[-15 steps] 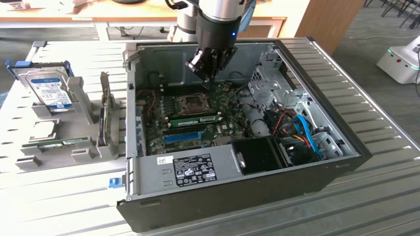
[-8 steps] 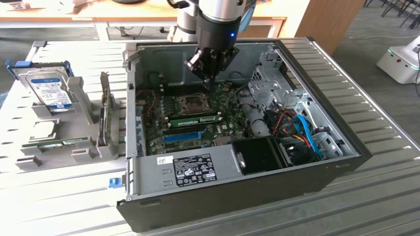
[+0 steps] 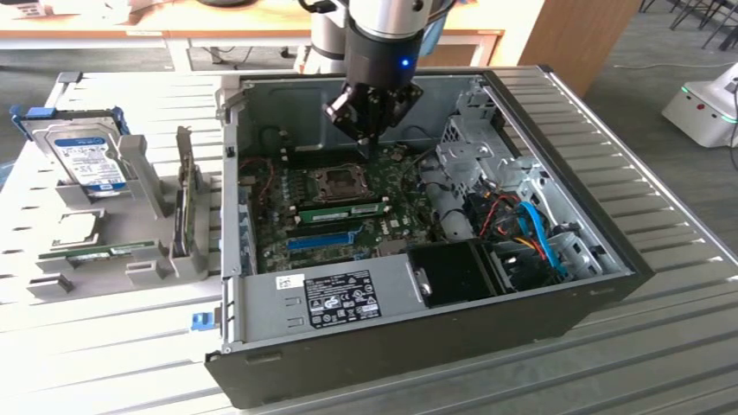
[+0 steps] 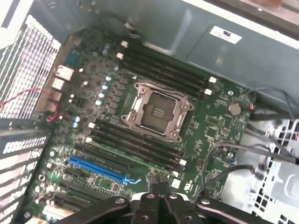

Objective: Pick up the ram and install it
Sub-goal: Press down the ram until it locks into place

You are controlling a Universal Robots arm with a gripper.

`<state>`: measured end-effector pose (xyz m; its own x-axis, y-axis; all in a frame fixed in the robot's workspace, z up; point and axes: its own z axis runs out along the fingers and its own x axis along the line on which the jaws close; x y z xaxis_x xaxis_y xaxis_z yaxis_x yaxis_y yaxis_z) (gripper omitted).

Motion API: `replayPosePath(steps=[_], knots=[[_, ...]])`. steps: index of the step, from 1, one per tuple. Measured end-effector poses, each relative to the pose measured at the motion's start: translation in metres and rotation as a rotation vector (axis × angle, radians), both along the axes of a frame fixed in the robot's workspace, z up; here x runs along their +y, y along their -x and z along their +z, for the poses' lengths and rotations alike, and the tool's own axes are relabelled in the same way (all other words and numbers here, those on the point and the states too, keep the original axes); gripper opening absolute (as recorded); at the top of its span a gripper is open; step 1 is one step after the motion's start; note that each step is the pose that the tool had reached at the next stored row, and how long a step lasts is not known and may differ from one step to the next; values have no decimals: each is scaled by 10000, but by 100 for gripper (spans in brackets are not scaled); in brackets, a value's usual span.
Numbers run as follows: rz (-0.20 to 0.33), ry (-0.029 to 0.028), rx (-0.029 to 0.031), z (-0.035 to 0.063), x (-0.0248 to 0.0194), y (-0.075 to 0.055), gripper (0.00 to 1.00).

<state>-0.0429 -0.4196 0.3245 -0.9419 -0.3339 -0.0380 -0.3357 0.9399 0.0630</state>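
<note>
The ram [image 3: 110, 252], a long thin green stick, lies in a grey holder on the tray at the exterior view's left, well away from the arm. A matching green stick [image 3: 346, 208] stands seated in a slot beside the empty processor socket [image 3: 340, 181] inside the open computer case [image 3: 600, 285]. My gripper [image 3: 366, 143] hangs over the back part of the motherboard [image 3: 392, 229], above the socket, shut and with nothing between its fingers. From the wrist I see the gripper [image 4: 156, 186], the socket [image 4: 156, 112] and rows of black memory slots [image 4: 135, 144] far below.
The grey tray also carries a hard drive [image 3: 90, 160] and an upright expansion card [image 3: 185, 203]. Inside the case sit a drive cage [image 3: 485, 138], blue and orange cables [image 3: 537, 238], a black fan box [image 3: 461, 272] and a blue card slot [image 4: 98, 169].
</note>
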Motion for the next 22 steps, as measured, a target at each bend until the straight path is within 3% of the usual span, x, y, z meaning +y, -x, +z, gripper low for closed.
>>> replayPosePath(steps=[22], knots=[[-3138,0,0,-23,0,0,11]])
